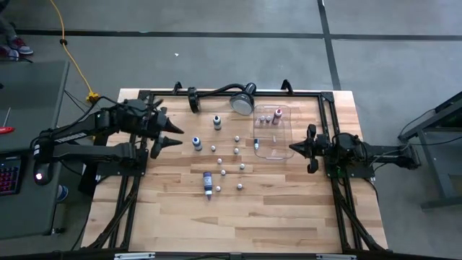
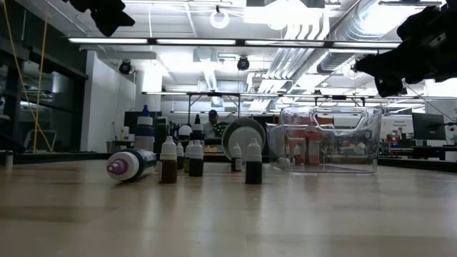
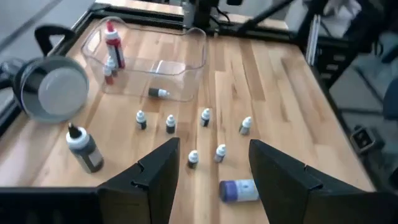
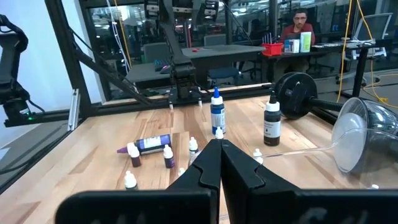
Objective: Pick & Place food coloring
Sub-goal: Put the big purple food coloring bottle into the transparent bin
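Several tiny white-capped food coloring bottles stand upright on the wooden table's middle; they also show in the left wrist view and the low view. A few more bottles stand inside the clear tray. My left gripper hovers open above the table's left part, pointing toward the bottles; its fingers hold nothing. My right gripper is shut and empty, raised at the tray's right side, and its fingers point level across the table.
A larger blue bottle lies on its side nearer the front. A blue bottle and a dark one stand upright at the left. A round silver lamp head sits at the far edge. Bare wood lies along the near edge.
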`<state>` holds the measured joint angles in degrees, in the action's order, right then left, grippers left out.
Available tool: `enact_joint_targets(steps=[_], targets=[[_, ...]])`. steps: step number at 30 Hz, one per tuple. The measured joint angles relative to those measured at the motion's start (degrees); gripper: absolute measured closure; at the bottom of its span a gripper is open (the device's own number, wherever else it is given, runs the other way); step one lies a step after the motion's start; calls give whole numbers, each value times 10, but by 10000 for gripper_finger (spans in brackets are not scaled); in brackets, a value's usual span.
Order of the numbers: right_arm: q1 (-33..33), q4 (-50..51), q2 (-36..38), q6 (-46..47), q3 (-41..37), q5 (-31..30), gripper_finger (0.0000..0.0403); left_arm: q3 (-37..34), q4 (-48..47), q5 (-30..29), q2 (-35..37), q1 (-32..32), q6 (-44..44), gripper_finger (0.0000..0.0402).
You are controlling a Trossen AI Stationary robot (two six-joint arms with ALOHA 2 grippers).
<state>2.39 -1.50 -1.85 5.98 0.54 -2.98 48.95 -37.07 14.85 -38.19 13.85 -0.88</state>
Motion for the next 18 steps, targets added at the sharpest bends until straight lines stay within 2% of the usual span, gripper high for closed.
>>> enact_joint_targets(steps=[13, 18], targets=[[0, 0, 0, 0, 0, 0, 402, 0, -9, 31, -115, -6, -218, 211], [0, 0, 0, 0, 0, 0, 402, 0, -4, -5, -156, -52, -349, 211]])
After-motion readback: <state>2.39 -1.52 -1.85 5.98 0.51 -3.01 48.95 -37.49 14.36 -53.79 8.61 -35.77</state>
